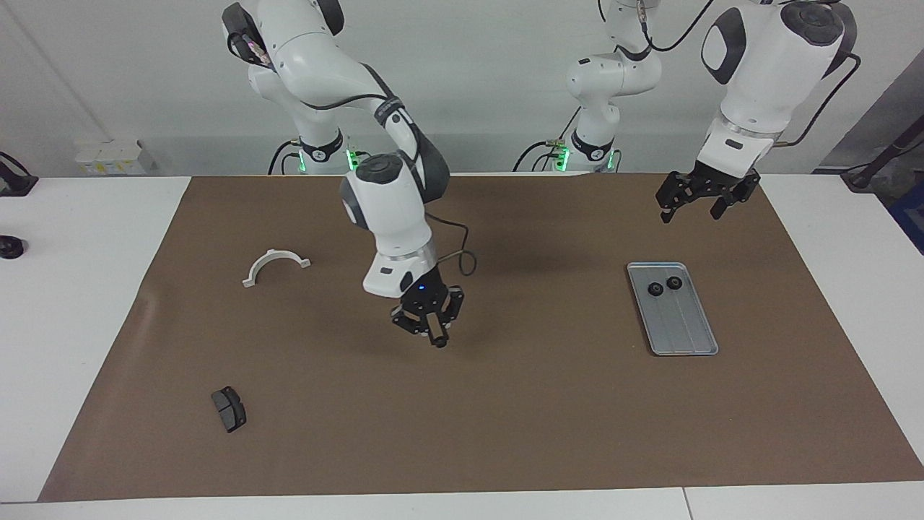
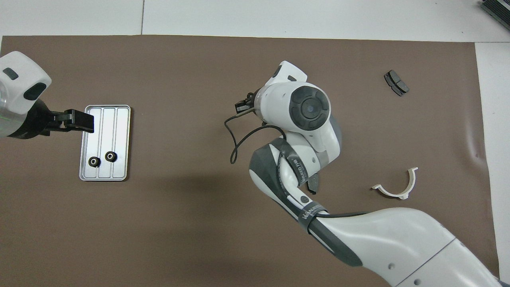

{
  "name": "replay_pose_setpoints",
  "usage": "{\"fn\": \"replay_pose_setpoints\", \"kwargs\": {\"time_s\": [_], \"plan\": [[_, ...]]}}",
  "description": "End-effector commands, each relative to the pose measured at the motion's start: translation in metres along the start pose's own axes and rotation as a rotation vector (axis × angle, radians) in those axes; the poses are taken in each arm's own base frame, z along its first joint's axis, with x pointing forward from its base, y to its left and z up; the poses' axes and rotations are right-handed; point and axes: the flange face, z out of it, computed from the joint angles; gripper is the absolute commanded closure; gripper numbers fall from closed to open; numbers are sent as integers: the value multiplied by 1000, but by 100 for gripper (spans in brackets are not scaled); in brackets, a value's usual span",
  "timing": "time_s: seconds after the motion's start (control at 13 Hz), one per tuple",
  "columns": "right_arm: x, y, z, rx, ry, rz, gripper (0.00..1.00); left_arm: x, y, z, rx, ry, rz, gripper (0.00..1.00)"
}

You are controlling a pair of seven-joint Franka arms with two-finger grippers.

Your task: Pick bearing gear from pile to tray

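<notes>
Nearest the robots, my left claw waits in the air with its fingers spread wide, over the tray. The white bracket lies well off toward the right arm's end, nearer the robots than my working claw.

The right claw hangs low over mid-tabletop. It is pinched narrow, on what looks to me like a small black gear at the fingertips. The tray sits well apart from this claw, toward the left arm's end, with two gears already in it, at the end closer to the robots.

Farthest out, toward the right arm's end from the claw, lies one brake pad. I can see no other loose gears.

My worry is the grip, which looks like a bare tip pinch. A fast swing could shake the gear loose, and it would roll. If I release too high over the ridged tray it may bounce out or knock the two inside. The waiting claw also crowds that corner, so the arms could clash.
</notes>
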Motion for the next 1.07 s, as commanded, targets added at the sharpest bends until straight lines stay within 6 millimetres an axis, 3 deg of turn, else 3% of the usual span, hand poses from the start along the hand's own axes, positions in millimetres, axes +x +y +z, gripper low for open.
{"fn": "replay_pose_setpoints", "kwargs": {"time_s": [0.0, 0.15, 0.31, 0.38, 0.46, 0.54, 0.84, 1.0], "plan": [[1, -42, 41, 53, 45, 1, 100, 4, -2, 2, -7, 17, 12, 0], [-12, -73, 66, 78, 47, 46, 100, 5, -2, 4, -8, 26, 11, 0], [-21, -95, 70, 90, 51, 127, 96, 5, -2, 8, -8, 28, 9, 0], [-25, -108, 69, 100, 45, 147, 77, 6, -2, 8, -9, 31, 5, 0], [-27, -113, 67, 103, 43, 195, 65, 7, 0, 9, -12, 43, 4, 0], [-27, -114, 67, 102, 36, 233, 56, 7, 0, 14, -12, 38, 1, 0], [-21, -98, 68, 81, 32, 248, 41, 13, 2, 22, -23, 61, -46, 0], [-11, -76, 65, 21, 11, 251, 41, 28, 25, 45, -48, 83, -138, 0]]}}
